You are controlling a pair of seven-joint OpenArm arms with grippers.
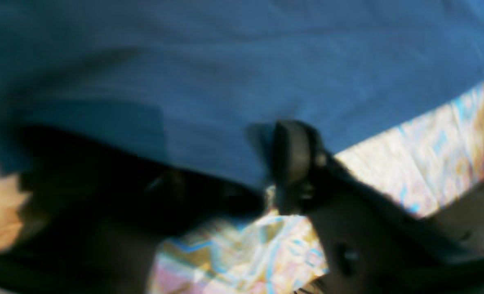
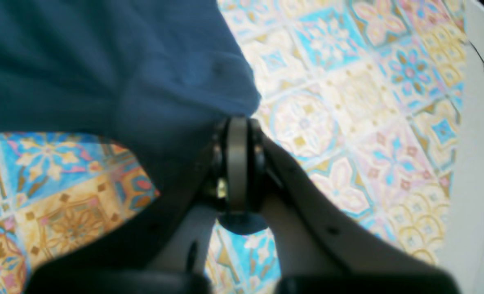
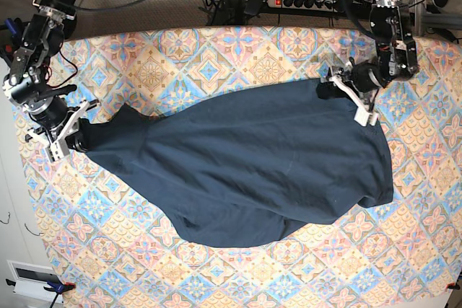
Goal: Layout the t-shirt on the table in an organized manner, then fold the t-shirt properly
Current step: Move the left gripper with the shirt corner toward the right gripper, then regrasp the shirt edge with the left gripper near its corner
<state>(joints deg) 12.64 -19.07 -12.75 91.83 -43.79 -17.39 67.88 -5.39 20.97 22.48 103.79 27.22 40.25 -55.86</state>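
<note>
I am spreading the t-shirt (image 3: 253, 171) across the worktop (image 3: 216, 55) — right end effector (image 2: 237, 122) clamped on its edge, left end effector (image 3: 345, 94) part-open, grip unclear — next, tugging it flat.

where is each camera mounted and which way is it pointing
Left wrist: sits on the left arm, looks along the left tool at the t-shirt, blurred.
Right wrist: sits on the right arm, looks past the right tool, shut on a t-shirt corner, onto the table.
Base: overhead, looks down; both arms show at the t-shirt's ends.
All views share the t-shirt and table.
</note>
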